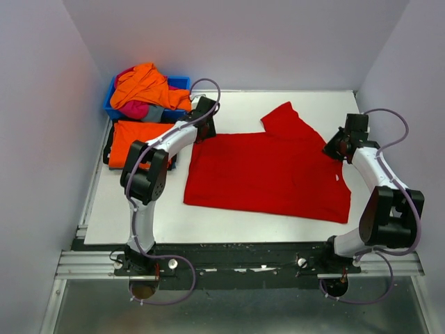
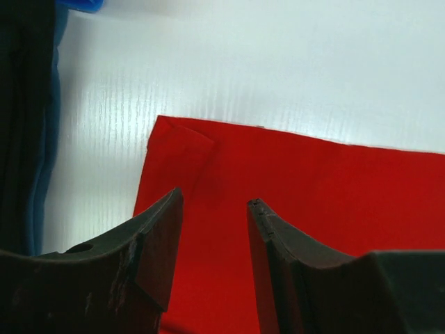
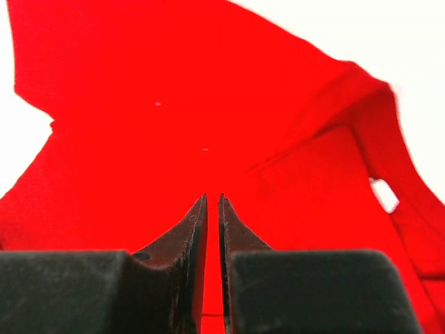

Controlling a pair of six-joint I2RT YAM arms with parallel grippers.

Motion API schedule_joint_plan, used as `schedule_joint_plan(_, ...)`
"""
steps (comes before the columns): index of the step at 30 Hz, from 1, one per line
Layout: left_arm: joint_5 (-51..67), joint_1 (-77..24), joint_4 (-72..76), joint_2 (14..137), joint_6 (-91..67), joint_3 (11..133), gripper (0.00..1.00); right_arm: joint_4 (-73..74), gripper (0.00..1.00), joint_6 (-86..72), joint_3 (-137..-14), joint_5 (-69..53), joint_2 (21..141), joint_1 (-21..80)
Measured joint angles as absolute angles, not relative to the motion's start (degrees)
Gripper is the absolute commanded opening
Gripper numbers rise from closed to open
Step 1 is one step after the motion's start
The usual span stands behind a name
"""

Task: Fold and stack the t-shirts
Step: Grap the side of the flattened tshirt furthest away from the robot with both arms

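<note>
Plainly limp and light, the red t-shirt point(image 1: 268, 170) lies flat mid-worktop point(image 1: 139, 209) and is best taken at corners or hem. The left gripper point(image 2: 214, 198) hangs over its far-left corner, jaws spread. The right gripper point(image 3: 213, 198), at the collar side, shows only a slit between its jaws, and I cannot tell whether they are pinching cloth. Open worktop runs along the near edge, and a folded orange t-shirt point(image 1: 128, 136) lies to the left.
</note>
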State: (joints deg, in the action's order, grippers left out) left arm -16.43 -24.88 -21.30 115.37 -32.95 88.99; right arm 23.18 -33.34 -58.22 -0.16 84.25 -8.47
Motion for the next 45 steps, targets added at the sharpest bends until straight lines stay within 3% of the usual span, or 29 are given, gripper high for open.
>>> schedule_joint_plan(7,-21.45,-24.88,-27.81,124.27,-31.03,97.65,0.56,20.88,0.20,-33.39,-60.84,-3.55,85.78,-7.57)
schedule_joint_plan(15,-25.98,-24.86,-32.82,128.79,-29.67,106.04,0.45,20.45,0.19,-33.36,-61.65,-4.69,85.84,-7.55)
schedule_joint_plan(22,-26.11,-24.71,-34.04,129.43,-29.02,107.35,0.55,20.38,0.20,-33.39,-63.16,-5.02,87.66,-7.42)
schedule_joint_plan(26,-26.09,-24.45,-34.81,130.52,-28.71,108.71,0.54,20.43,0.20,-33.36,-64.10,-5.21,88.20,-7.18)
schedule_joint_plan(28,-26.02,-24.36,-35.24,131.87,-28.67,110.28,0.48,20.40,0.19,-33.39,-64.84,-5.26,88.38,-7.05)
schedule_joint_plan(34,-25.58,-23.88,-36.32,134.69,-28.64,111.74,0.10,20.40,0.20,-33.34,-66.81,-5.28,89.45,-6.39)
schedule_joint_plan(39,-24.73,-22.74,-35.86,134.21,-28.49,110.54,0.02,20.67,0.22,-33.10,-70.32,-5.26,93.49,-5.23)
schedule_joint_plan(45,-22.52,-19.77,-35.44,130.72,-27.31,106.59,0.03,21.91,0.34,-32.84,-78.85,-5.13,101.86,-3.88)
